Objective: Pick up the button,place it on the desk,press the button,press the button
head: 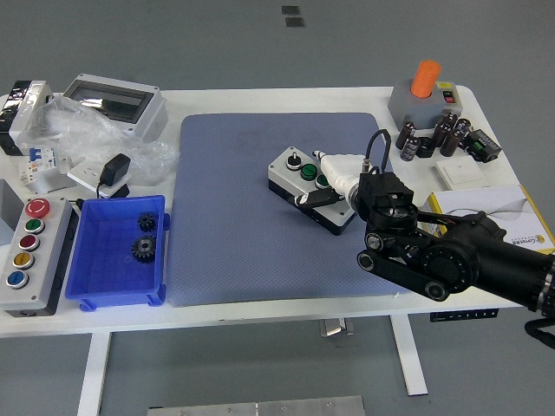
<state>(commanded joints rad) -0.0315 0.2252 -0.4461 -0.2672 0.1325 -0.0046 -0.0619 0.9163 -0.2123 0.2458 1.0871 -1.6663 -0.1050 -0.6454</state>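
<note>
On a blue mat [234, 225], a grey button box [305, 185] is gripped by the right hand [340, 182], its fingers clamped over the box's right end.

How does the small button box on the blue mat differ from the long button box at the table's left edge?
The small button box lies askew on the blue mat, under the right hand; the long button box lies on the bare table, untouched. The small one shows two buttons, the long one five. Both are grey.
</note>
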